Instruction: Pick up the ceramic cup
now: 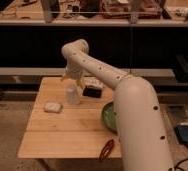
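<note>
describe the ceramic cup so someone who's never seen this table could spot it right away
On the wooden table, look toward the back, just under the gripper of the white arm. The ceramic cup stands upright there: small, plain white, handleless, taller than wide, unlike the flat pale block on its picture-left, the low black object on its picture-right and the wide green bowl.
</note>
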You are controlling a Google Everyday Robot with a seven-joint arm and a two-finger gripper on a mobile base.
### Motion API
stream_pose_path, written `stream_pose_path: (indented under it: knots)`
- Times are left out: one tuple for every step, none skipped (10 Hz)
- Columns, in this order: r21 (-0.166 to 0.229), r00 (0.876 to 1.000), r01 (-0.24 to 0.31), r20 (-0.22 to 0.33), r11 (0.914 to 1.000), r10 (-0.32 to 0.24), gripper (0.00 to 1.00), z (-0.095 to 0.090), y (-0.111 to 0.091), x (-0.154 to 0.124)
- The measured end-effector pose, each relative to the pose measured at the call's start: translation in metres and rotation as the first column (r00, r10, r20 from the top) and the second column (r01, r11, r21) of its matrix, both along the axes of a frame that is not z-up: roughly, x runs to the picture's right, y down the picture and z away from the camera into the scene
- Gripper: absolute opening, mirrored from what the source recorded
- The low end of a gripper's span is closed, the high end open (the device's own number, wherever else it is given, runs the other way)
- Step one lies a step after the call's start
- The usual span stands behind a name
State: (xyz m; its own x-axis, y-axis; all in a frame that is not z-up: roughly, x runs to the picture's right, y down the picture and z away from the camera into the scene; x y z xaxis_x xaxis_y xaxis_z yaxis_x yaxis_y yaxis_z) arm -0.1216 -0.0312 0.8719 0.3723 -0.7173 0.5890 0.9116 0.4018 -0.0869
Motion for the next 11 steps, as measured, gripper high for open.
stream_pose_path:
  knots:
    - [-0.024,1.000,-0.004,0.001,0.9997,0.004,0.80,0.009,0.008,-0.009]
    - [-0.039,1.000,-0.007,0.003,0.9992,0.007,0.80,0.013,0.011,-0.013]
    - [-0.053,1.000,-0.003,0.007,0.9986,0.003,0.80,0.019,0.015,-0.015]
    - [-0.069,1.000,0.005,0.007,0.9976,-0.004,0.80,0.025,0.018,-0.015]
    - [-0.080,1.000,0.010,0.005,0.9967,-0.009,0.80,0.031,0.020,-0.013]
    - [-0.090,1.000,0.011,0.002,0.9958,-0.011,0.80,0.035,0.022,-0.010]
    - [-0.101,1.000,0.015,-0.005,0.9947,-0.015,0.80,0.041,0.025,-0.006]
    - [-0.117,1.000,0.019,-0.010,0.9929,-0.020,0.80,0.048,0.031,-0.004]
    - [-0.125,1.000,0.024,-0.010,0.9918,-0.026,0.80,0.051,0.035,-0.004]
    - [-0.128,0.999,0.036,-0.012,0.9912,-0.038,0.80,0.054,0.039,-0.005]
    - [-0.115,0.999,0.046,-0.012,0.9923,-0.048,0.80,0.057,0.040,-0.007]
